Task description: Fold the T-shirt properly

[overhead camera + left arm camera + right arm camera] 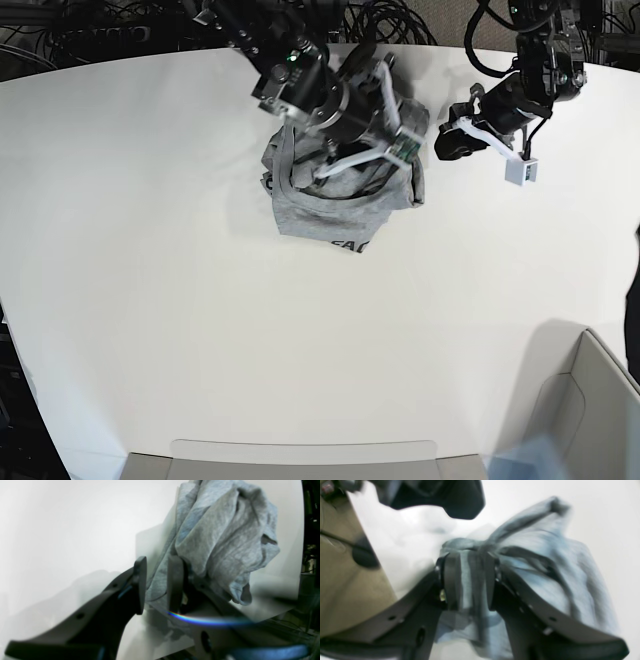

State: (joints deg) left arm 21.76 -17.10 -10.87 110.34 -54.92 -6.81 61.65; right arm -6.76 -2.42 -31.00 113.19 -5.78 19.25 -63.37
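In the left wrist view, the left gripper (156, 585) shows its two dark fingers spread with a gap, and a strip of the T-shirt (225, 537) shows through that gap without being pinched; the grey cloth is bunched in a heap just beyond the fingertips on the white table (62, 530), and a rainbow glare streak crosses the lower part of the picture. In the right wrist view, the right gripper (470, 582) has folds of the shirt lying between its parted fingers; the picture is blurred, so whether they grip the cloth is unclear, and a dark arm part cuts off the top. In the base view, the crumpled shirt (330, 215) lies near the table's (200, 300) far edge, partly hidden beneath the right arm, with black lettering peeking at its near hem. The left gripper (447, 140) hangs just beside the shirt. Cables (100, 40) crowd behind the table, and a cardboard box (590, 400) stands at the near corner.
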